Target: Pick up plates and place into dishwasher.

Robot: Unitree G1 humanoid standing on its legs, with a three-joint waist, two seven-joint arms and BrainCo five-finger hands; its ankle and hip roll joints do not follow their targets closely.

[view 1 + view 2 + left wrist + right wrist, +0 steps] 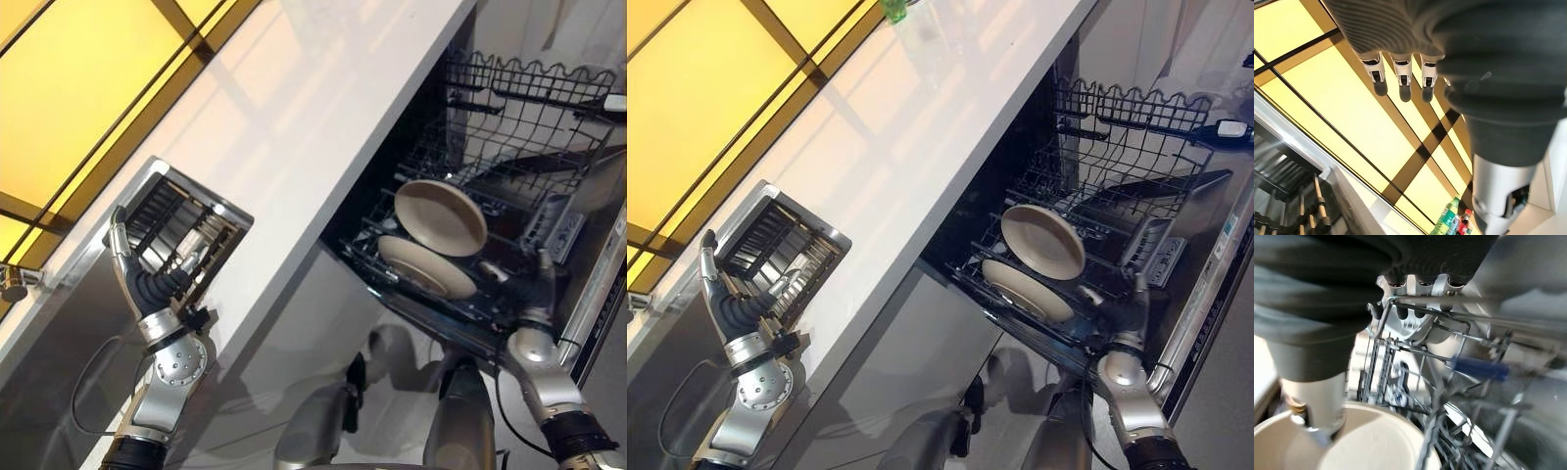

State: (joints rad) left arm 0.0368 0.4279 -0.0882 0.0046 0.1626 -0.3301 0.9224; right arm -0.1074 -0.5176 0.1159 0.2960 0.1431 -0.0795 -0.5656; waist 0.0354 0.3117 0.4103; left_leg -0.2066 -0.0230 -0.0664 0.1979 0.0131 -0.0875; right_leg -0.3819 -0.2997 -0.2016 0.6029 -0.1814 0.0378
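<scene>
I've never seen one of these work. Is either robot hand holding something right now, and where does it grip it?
The left one holds nothing; for the right one I can't tell. The left robot hand is raised, open and empty; the right robot hand is by the two beige round plates in the dishwasher's dark wire rack, and its grip can't be made out.

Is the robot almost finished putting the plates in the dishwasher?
Two beige plates already sit in the dishwasher's lower rack. The right hand is down at that rack beside them; its grip can't be made out. The left hand is open and empty by the dish rack in the sink, where I can't spot any plates left.
</scene>
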